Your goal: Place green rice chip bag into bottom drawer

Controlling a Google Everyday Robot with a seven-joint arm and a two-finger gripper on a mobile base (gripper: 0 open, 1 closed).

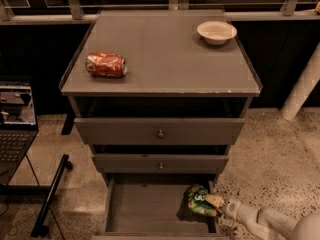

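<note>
placement step: the two-finger gripper (214, 202), reaching in from lower right, is against the crinkled light-green foil rice chip bag (198, 202) just above the right side of the deep grey bottom drawer (145, 209), which stands open; whether it holds the bag is unclear; the next move probably calls for opening fully and withdrawing.

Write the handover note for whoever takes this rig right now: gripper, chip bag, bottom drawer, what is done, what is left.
Gripper: low at the right, against the crinkled light-green foil rice chip bag; whether it holds the bag is unclear.
Bag: in the right end of the pulled-out bottom grey drawer, beside its right wall; resting or lifted, cannot tell.
Done: drawer open, bag brought into it.
Left: likely any letting go still needed, then withdraw.
On the cabinet top: crushed red-orange can, white bowl.
</note>
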